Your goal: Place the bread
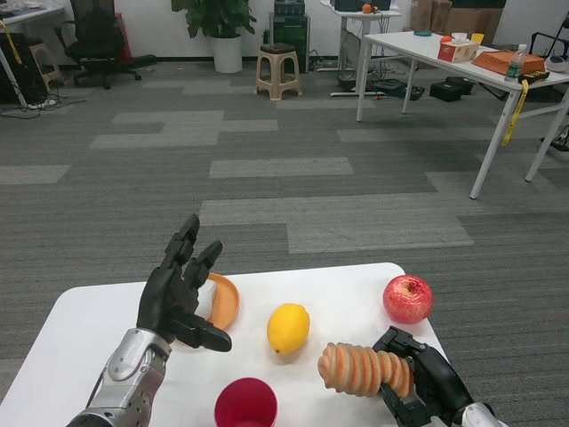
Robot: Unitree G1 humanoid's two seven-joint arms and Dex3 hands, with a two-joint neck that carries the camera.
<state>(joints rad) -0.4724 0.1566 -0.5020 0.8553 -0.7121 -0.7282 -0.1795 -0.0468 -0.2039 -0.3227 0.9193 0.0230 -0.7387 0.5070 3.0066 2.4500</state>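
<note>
On the white table [80,320] in front of me lie a lemon [288,327], a red apple [408,298] near the right edge, an orange plate with a white item on it and a red cup [245,403].

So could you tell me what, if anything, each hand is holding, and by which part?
The right hand grips the bread by its right end. The left hand holds nothing, its fingers spread above the table.

Center lane: lemon [289,327] sitting mid-table [80,320], bread [364,370] lying just right of it.
Front edge: red cup [245,403] standing below lemon, blocking the near middle.
Right corner: apple [407,298] occupying it.
Left side: orange plate with a white item on it lying beside left hand [182,292]; bare table showing further left.
</note>
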